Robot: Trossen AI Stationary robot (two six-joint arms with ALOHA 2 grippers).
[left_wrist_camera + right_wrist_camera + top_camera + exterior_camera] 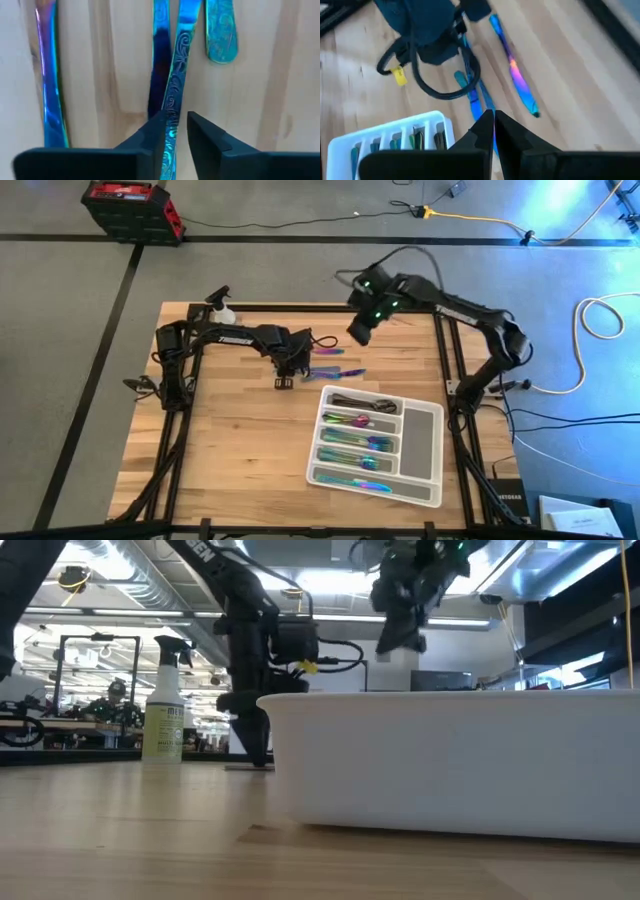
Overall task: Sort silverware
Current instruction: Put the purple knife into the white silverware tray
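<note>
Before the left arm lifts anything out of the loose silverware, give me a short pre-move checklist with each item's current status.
1. Left gripper is down at the loose silverware on the table: ok.
2. One iridescent handle sits between the left fingers, jaws slightly apart around it: ok.
3. Grip firm enough to lift: cannot tell.
4. Neighbouring pieces clear of the fingers: not ok; a darker blue piece lies right alongside the handle.
5. Right gripper is shut, empty and raised away from the pile: ok.
6. Compartment tray is in reach and already holds sorted pieces: ok.
</note>
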